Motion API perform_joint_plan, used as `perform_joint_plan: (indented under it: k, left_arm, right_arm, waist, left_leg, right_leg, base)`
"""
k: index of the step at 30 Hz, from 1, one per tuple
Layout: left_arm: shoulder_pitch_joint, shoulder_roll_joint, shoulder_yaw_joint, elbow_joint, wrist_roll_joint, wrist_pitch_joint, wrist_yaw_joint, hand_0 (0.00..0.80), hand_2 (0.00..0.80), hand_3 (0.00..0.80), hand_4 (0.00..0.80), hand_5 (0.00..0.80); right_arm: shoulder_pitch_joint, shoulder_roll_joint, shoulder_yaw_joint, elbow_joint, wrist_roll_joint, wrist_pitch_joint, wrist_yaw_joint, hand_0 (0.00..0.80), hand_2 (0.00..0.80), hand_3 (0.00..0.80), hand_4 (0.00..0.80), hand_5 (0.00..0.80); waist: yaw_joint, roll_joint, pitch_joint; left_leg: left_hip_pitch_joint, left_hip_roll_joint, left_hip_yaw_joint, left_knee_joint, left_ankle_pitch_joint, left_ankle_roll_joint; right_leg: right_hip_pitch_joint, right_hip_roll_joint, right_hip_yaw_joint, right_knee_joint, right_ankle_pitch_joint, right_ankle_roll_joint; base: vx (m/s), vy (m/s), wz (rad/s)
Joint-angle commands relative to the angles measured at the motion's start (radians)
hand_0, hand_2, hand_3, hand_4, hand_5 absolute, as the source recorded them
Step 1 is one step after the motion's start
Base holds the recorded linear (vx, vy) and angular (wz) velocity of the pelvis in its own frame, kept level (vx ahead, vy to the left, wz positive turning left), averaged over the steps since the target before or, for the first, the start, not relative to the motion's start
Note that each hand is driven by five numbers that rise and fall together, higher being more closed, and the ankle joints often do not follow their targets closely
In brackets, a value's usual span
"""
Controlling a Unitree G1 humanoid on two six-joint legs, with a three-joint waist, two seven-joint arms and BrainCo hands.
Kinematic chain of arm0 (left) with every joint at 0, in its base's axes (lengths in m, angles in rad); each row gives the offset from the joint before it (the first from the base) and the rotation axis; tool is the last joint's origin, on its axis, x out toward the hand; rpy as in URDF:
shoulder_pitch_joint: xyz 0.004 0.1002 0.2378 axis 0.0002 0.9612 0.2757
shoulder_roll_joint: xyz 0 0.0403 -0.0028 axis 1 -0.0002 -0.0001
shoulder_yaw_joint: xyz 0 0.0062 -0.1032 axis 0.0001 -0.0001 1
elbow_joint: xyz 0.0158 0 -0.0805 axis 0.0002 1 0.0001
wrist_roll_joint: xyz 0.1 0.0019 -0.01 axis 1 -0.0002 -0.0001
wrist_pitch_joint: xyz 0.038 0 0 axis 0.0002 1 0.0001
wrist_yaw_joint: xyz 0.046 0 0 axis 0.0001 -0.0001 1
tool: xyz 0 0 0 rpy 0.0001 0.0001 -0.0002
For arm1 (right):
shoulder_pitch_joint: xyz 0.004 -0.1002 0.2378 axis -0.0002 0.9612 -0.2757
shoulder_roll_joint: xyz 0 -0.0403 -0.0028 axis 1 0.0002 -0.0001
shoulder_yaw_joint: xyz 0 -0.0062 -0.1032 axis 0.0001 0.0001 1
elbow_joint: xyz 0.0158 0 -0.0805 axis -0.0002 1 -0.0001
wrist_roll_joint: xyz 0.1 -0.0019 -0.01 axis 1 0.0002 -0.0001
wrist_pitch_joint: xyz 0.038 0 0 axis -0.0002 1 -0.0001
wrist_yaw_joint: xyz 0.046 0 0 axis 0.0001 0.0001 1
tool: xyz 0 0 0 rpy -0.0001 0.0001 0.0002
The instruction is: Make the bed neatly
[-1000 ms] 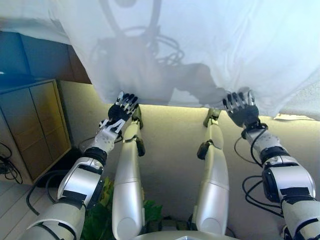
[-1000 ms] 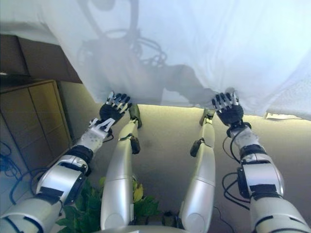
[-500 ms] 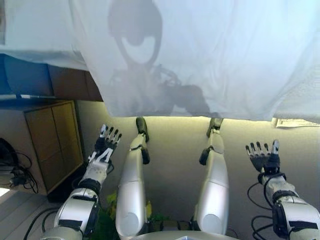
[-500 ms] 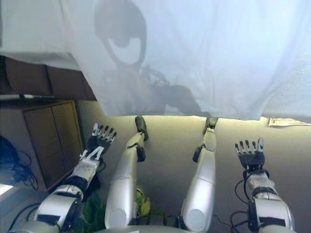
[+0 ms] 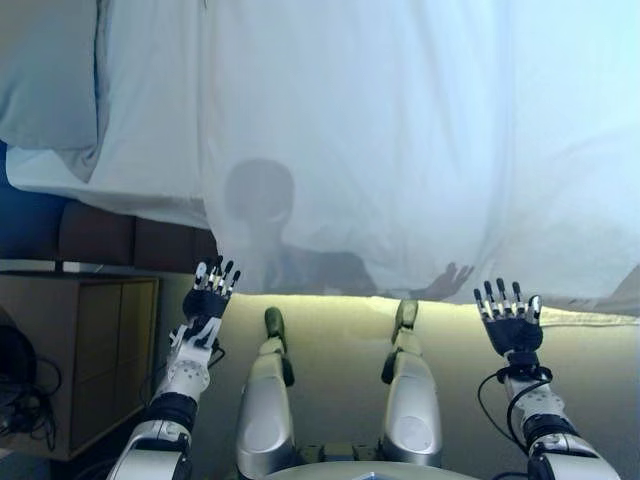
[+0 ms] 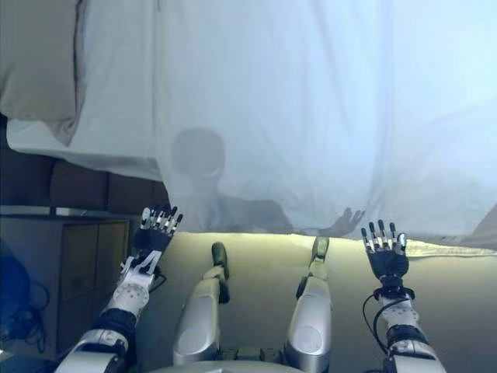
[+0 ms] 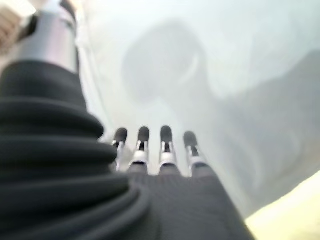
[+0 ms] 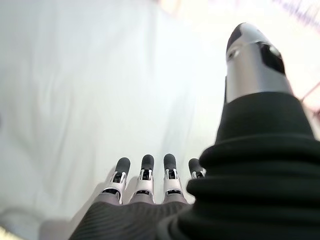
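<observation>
Hanging over the bed edge, the white sheet [image 5: 400, 160] is held by neither hand: left hand [image 5: 207, 300] and right hand [image 5: 509, 325] are spread, empty, raised above its hem. Risk: unsecured sheet may slide or wrinkle.

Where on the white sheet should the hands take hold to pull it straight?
Along the white sheet's hanging near hem, from the robot's side. That edge drapes free over the bed's side below both open hands, the left hand and the right hand, so each could probably pinch it from above.
</observation>
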Motion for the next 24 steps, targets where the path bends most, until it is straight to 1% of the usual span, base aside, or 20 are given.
perform_joint_plan:
  k: [1,5,8,10,12,13,16,19,20,22,23,24]
  left_arm:
    - [0.042,0.064,0.003,-0.049,0.116,-0.064,0.024,0.000,0.000,0.000,0.000,0.000]
    - [0.091,0.066,0.020,-0.136,0.197,-0.061,0.075,0.000,0.000,0.000,0.000,0.000]
    - [0.124,0.045,0.037,-0.146,0.218,-0.050,0.081,0.000,0.000,0.000,0.000,0.000]
    - [0.149,0.030,0.040,-0.154,0.246,-0.043,0.102,0.000,0.000,0.000,0.000,0.000]
    - [0.170,0.020,0.049,-0.171,0.232,-0.030,0.102,0.000,0.000,0.000,0.000,0.000]
    - [0.177,0.017,0.053,-0.181,0.231,-0.027,0.096,0.000,0.000,0.000,0.000,0.000]
    - [0.224,0.006,0.063,-0.225,0.251,-0.012,0.092,0.000,0.000,0.000,0.000,0.000]
    - [0.255,0.003,0.062,-0.239,0.294,0.022,0.108,0.000,0.000,0.000,0.000,0.000]
    - [0.262,0.008,0.060,-0.237,0.313,0.030,0.115,0.000,0.000,0.000,0.000,0.000]
    - [0.266,0.024,0.062,-0.247,0.323,0.054,0.117,0.000,0.000,0.000,0.000,0.000]
    - [0.268,0.029,0.061,-0.254,0.329,0.061,0.123,0.000,0.000,0.000,0.000,0.000]
    - [0.269,0.036,0.059,-0.255,0.339,0.060,0.120,0.000,0.000,0.000,0.000,0.000]
  right_arm:
    - [0.107,0.002,0.012,-0.091,-0.105,-0.100,-0.047,0.000,0.000,0.000,0.000,0.000]
    - [0.153,0.036,0.040,-0.144,-0.201,-0.165,-0.154,0.000,0.000,0.000,0.000,0.000]
    - [0.191,0.076,0.062,-0.201,-0.225,-0.175,-0.183,0.000,0.000,0.000,0.000,0.000]
    - [0.219,0.099,0.083,-0.251,-0.280,-0.201,-0.221,0.000,0.000,0.000,0.000,0.000]
    - [0.233,0.115,0.099,-0.309,-0.302,-0.224,-0.262,0.000,0.000,0.000,0.000,0.000]
    - [0.235,0.119,0.100,-0.321,-0.298,-0.221,-0.262,0.000,0.000,0.000,0.000,0.000]
    - [0.256,0.146,0.100,-0.362,-0.258,-0.182,-0.248,0.000,0.000,0.000,0.000,0.000]
    - [0.269,0.161,0.120,-0.379,-0.289,-0.146,-0.260,0.000,0.000,0.000,0.000,0.000]
    - [0.270,0.155,0.135,-0.382,-0.319,-0.115,-0.256,0.000,0.000,0.000,0.000,0.000]
    - [0.275,0.144,0.160,-0.402,-0.330,-0.083,-0.235,0.000,0.000,0.000,0.000,0.000]
    - [0.279,0.141,0.170,-0.414,-0.336,-0.089,-0.218,0.000,0.000,0.000,0.000,0.000]
    - [0.287,0.135,0.181,-0.425,-0.374,-0.100,-0.223,0.000,0.000,0.000,0.000,0.000]
  waist:
    - [0.020,-0.011,-0.128]
    - [0.041,-0.029,-0.206]
    - [0.050,-0.043,-0.260]
    - [0.054,-0.048,-0.296]
    - [0.059,-0.049,-0.320]
    - [0.061,-0.048,-0.325]
    - [0.068,-0.047,-0.344]
    - [0.072,-0.051,-0.349]
    - [0.073,-0.052,-0.352]
    - [0.072,-0.054,-0.355]
    - [0.070,-0.055,-0.356]
    - [0.070,-0.055,-0.357]
  left_leg:
    - [0.025,0.012,-0.013,-0.043,0.050,0.019]
    - [0.105,0.014,-0.007,-0.093,0.052,0.019]
    - [0.153,0.013,-0.007,-0.108,0.047,0.024]
    - [0.187,0.013,-0.006,-0.116,0.043,0.028]
    - [0.224,0.013,-0.004,-0.127,0.041,0.030]
    - [0.233,0.013,-0.002,-0.130,0.040,0.030]
    - [0.266,0.012,0.000,-0.134,0.031,0.033]
    - [0.292,0.012,-0.004,-0.110,0.011,0.037]
    - [0.302,0.010,-0.006,-0.102,0.005,0.040]
    - [0.315,0.010,-0.009,-0.096,-0.001,0.043]
    - [0.321,0.011,-0.009,-0.097,-0.002,0.044]
    - [0.322,0.011,-0.011,-0.097,-0.002,0.044]
  right_leg:
    - [0.062,-0.061,-0.009,0.008,0.016,0.073]
    - [0.136,-0.051,-0.038,-0.037,0.029,0.077]
    - [0.176,-0.044,-0.046,-0.036,0.020,0.076]
    - [0.204,-0.041,-0.049,-0.033,0.010,0.076]
    - [0.240,-0.039,-0.060,-0.040,0.005,0.077]
    - [0.248,-0.038,-0.063,-0.043,0.004,0.077]
    - [0.277,-0.034,-0.066,-0.046,-0.004,0.076]
    - [0.296,-0.035,-0.055,-0.026,-0.021,0.073]
    - [0.305,-0.033,-0.049,-0.020,-0.027,0.070]
    - [0.313,-0.030,-0.043,-0.015,-0.033,0.068]
    - [0.316,-0.028,-0.041,-0.014,-0.035,0.067]
    - [0.318,-0.026,-0.039,-0.014,-0.036,0.067]
  base:
    - [0.209,-0.054,0.06]
    - [0.181,-0.086,0.06]
    - [0.192,-0.095,0.04]
    - [0.196,-0.064,0.02]
    - [0.161,-0.023,0.08]
    - [0.126,0.007,0.07]
    - [0.115,0.005,0.05]
    - [0.116,-0.012,0.03]
    - [0.125,-0.016,-0.01]
    - [0.087,-0.016,-0.02]
    - [0.043,-0.015,-0.01]
    - [0.035,-0.016,0.00]
